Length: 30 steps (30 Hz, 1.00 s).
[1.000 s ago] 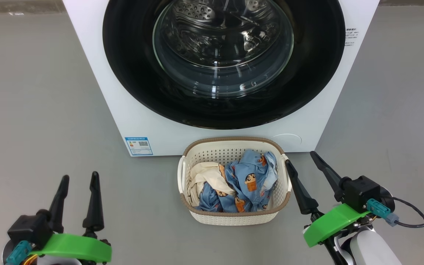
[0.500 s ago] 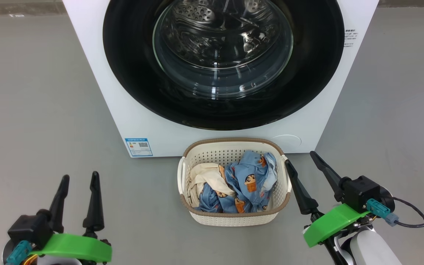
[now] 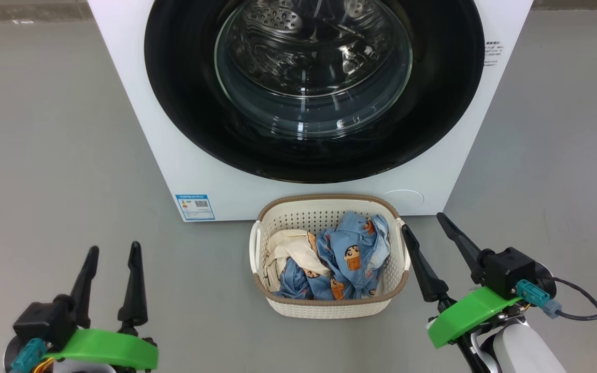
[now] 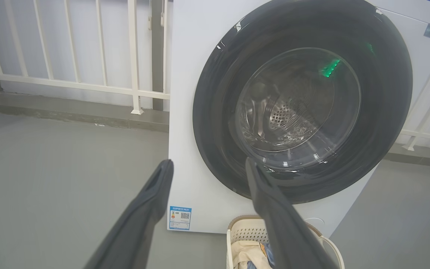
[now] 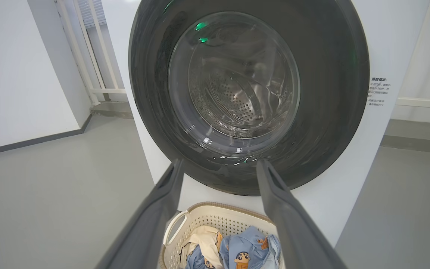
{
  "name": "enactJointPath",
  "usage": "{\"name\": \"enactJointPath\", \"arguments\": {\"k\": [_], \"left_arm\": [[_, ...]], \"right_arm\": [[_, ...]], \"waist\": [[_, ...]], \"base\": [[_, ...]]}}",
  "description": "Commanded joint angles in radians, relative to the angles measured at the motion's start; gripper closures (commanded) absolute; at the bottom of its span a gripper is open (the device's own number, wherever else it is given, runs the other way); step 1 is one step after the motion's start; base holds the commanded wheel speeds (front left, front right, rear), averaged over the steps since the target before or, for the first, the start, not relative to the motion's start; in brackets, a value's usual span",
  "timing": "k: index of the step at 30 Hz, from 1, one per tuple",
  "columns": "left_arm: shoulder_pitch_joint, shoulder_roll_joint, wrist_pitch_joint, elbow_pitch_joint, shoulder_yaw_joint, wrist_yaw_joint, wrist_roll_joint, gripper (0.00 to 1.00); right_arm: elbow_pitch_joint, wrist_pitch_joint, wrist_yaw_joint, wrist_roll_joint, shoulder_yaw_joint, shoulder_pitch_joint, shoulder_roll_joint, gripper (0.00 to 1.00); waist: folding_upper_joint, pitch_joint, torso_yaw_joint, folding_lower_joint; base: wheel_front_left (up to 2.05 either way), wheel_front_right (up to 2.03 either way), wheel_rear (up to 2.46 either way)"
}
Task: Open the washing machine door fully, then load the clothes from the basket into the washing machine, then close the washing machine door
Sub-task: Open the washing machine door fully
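Washer door (image 3: 314, 88) shut, top edge cut off. Clothes (image 3: 347, 254) bunched in the basket (image 3: 329, 309), cream piece half buried. Left gripper (image 3: 113, 248) and right gripper (image 3: 422, 221): jaws wide apart, empty.

This looks like a bare laundry corner, perhaps a balcony or test room. A washer (image 3: 195, 181) stands on a plain grey floor (image 3: 44, 155), with a basket (image 3: 324, 308) of clothes (image 3: 350, 254) before it. A white railing (image 4: 99, 87) runs behind and a blank white wall (image 5: 21, 74) stands beside.
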<state>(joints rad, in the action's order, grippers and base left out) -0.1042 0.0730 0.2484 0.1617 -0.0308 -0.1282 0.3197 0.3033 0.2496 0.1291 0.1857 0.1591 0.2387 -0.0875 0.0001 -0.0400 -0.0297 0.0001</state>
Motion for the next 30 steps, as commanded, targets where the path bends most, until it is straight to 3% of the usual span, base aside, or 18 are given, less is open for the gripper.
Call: {"name": "enactJointPath", "arguments": {"k": [1, 22, 30], "left_arm": [[-0.042, 0.024, 0.013, -0.023, 0.028, -0.003, -0.011, 0.0], [-0.044, 0.034, 0.013, -0.025, 0.016, -0.003, 0.025, 0.0], [-0.042, 0.035, 0.013, -0.023, 0.016, -0.003, 0.024, 0.0]], "right_arm": [[-0.024, 0.012, 0.002, -0.001, 0.025, 0.032, 0.002, 0.0], [-0.026, 0.012, 0.002, 0.0, 0.017, 0.036, 0.004, 0.0], [-0.027, 0.012, 0.002, -0.003, 0.012, 0.032, 0.006, 0.0]], "waist": [[-0.0001, 0.0, 0.0, 0.0], [-0.0001, -0.006, 0.004, 0.0], [-0.0001, -0.003, 0.006, 0.0]], "base": [[0.33, 0.33, -0.67], [0.97, 0.97, -1.93], [0.55, 0.55, -1.09]]}}
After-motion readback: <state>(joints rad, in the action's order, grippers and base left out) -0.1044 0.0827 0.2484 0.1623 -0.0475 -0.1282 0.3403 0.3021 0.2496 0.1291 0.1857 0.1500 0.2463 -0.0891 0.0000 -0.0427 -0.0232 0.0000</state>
